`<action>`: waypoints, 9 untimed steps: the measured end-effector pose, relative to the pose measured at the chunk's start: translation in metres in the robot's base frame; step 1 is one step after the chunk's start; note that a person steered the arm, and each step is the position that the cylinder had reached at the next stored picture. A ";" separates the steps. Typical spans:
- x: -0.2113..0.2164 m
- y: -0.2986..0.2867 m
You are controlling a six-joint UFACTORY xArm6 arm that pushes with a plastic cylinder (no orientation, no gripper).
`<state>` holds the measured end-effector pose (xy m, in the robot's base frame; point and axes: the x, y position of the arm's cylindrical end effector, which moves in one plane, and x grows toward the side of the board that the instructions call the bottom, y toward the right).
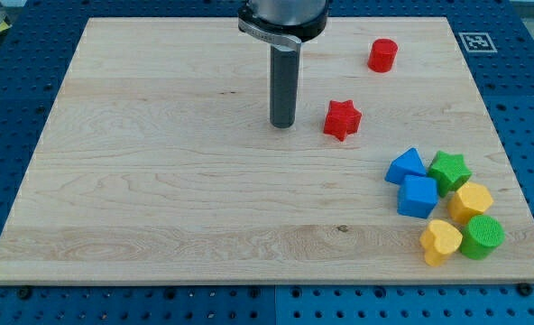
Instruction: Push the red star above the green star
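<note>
Red star [342, 119] sits approx mid-right of the surface [159, 208], flat, nothing touching it. My tip [282, 125] is just beside it at its 9 o'clock, small gap, not in contact. The tool is a plain rod w/ no jaws, so there's no spread or pinch to report; it holds nothing.

Green star [449, 170] lies at approx 4 o'clock from the red star, well apart. It's the top-right member of a tight cluster: blue triangular block [405, 167] just at its 9 o'clock, blue cube-ish block [418, 196] at its 7, yellow hexagonal-looking block [471, 201] at its 5, touching or nearly so. Lower down are a yellow heart [440, 241] and a green cylinder [482, 236]. A red cylinder [383, 55] stands alone at 1 o'clock from the red star, near the surface's top edge.

Judgement: push not begun. Target spot is the bare wood at the green star's 12 o'clock, so the red star needs to go mostly toward 3 o'clock.

Risks:
- Star points make contact uneven; an off-centre push would prob. spin it and let it slip off the tip.
- Any drift toward 4–5 o'clock drives it into the blue triangular block or green star, scattering the cluster.
- Overshoot at 3 o'clock puts it near the surface's right edge.
</note>
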<state>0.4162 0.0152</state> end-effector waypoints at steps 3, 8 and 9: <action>0.011 0.035; 0.014 0.090; 0.021 0.104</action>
<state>0.4377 0.1188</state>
